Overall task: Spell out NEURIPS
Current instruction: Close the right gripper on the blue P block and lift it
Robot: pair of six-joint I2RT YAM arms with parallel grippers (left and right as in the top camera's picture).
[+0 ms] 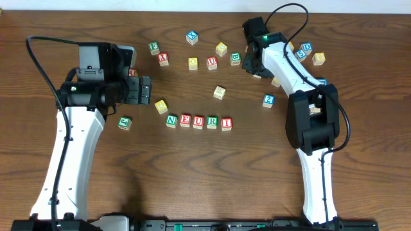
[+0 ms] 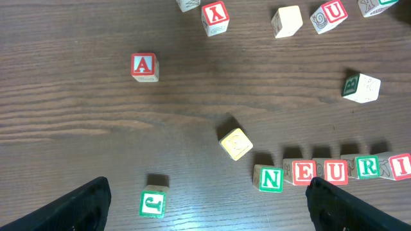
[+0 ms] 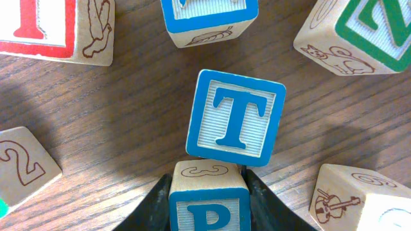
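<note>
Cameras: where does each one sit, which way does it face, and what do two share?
Overhead: fixed above the brown wooden table, facing down at a slant; both arms show, left gripper and right gripper.
Left wrist: behind the open left gripper, facing down at the row of wooden letter cubes NEURI; both black fingertips show.
Right wrist: close above the table, facing down at a blue T wooden cube; jaws hug a blue P wooden cube.
Shared: overhead and left wrist both show that row.

Pretty much all you get is the table (image 1: 192, 167); dark brown wood grain running side to side, matte finish; light's soft and even, shadows stay faint; a pale strip (image 1: 359, 2) shows past the far edge, can't tell what.
</note>
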